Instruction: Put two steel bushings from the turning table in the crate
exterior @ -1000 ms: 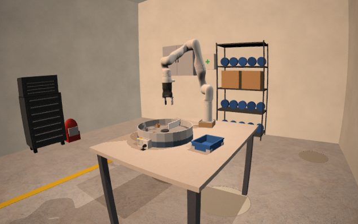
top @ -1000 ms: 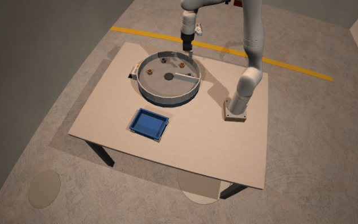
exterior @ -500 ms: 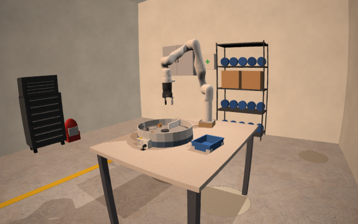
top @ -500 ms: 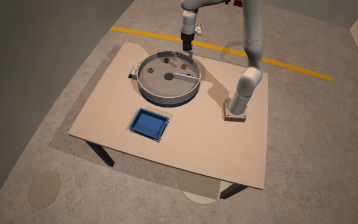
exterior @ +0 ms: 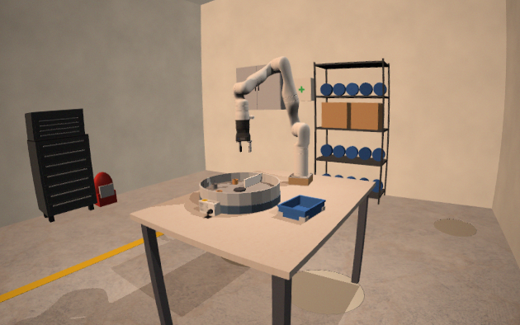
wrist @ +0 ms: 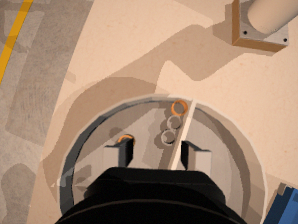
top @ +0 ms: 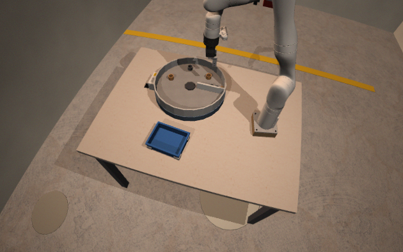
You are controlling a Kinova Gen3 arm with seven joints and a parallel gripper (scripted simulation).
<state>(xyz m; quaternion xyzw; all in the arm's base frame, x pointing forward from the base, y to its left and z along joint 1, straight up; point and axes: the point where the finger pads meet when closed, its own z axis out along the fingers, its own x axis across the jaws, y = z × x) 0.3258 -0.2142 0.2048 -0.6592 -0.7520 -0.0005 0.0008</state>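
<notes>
The turning table [top: 182, 96] [exterior: 239, 199] [wrist: 215, 145] is a grey round tray with a raised wall. Two grey steel bushings [wrist: 174, 122] [wrist: 168, 136] stand close together beside the divider. A copper bushing [wrist: 179, 107] is beyond them at the wall. Another steel-grey bushing [top: 190, 67] stands near the far wall. Copper bushings stand at the left [top: 171, 77] [exterior: 219, 190] and near the gripper [top: 208, 76] [exterior: 235, 181] [wrist: 126, 140]. The blue crate [top: 167, 141] [exterior: 290, 212] shows no bushings in the top view. My gripper [top: 212, 62] [exterior: 245, 149] [wrist: 157, 149] is open and empty, high above the turning table.
A pale upright divider [top: 210, 87] [exterior: 253, 180] [wrist: 186, 132] runs from near the dark hub [top: 190, 86] to the turning table's wall. A small white control box [top: 151, 80] [exterior: 210, 207] stands against its outside. The arm's base [top: 264, 129] [wrist: 260, 37] is at the right.
</notes>
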